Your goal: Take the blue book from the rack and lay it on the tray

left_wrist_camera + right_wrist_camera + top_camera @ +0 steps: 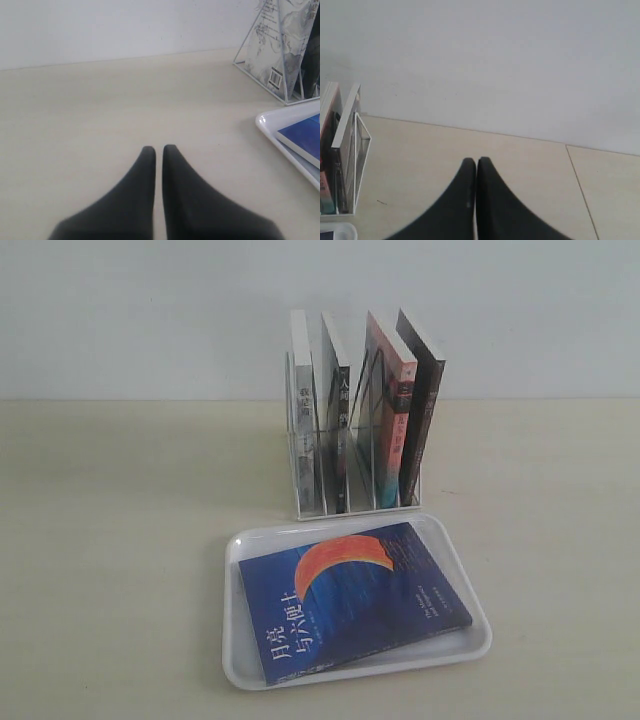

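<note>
left gripper (pixel 158 149) and right gripper (pixel 476 160) sit pinched closed, empty. blue book (pixel 350 600) lies flat in tray (pixel 270 540), slightly askew; job looks finished. a careless arm swing could knock tray or topple books (pixel 390 410) leaning in rack (pixel 350 508) behind.

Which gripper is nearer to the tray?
Left, probably: the tray lies close beside the left gripper, while the right gripper has only its corner in view.

A plain, pale wall (pixel 150 310) stands at the back, white with a little grey-blue. Below it lies a smooth cream tabletop (pixel 120 540) in soft, even light. A thin dark line (pixel 581 190) crosses the tabletop.
</note>
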Robot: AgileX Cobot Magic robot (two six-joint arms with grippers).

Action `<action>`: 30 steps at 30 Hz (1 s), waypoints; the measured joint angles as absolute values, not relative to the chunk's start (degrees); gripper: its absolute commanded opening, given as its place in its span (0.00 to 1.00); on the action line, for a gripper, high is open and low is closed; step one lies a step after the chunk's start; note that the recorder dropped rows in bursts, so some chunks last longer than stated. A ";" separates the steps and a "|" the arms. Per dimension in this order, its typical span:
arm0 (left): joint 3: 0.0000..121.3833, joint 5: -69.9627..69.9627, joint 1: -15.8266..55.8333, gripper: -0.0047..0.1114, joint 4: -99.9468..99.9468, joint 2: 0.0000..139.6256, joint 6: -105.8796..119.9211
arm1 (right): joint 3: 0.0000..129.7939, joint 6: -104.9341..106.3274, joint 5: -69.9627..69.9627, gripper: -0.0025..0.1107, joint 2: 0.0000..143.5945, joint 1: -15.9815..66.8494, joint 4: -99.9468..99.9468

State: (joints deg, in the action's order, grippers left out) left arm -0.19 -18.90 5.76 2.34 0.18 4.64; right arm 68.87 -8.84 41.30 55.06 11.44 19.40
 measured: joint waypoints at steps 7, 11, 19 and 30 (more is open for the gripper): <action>-0.19 -18.90 5.76 0.08 2.34 0.18 4.64 | 66.80 -5.01 37.86 0.02 53.56 9.26 9.85; -0.19 -18.90 5.76 0.08 2.34 0.18 4.64 | 60.54 -4.90 32.26 0.02 47.68 9.26 6.74; -0.19 -18.90 5.76 0.08 2.34 0.18 4.64 | 45.50 -5.17 24.20 0.02 35.66 9.17 6.04; -0.19 -18.90 5.76 0.08 2.34 0.18 4.64 | 23.43 -6.02 18.84 0.02 19.67 9.17 2.87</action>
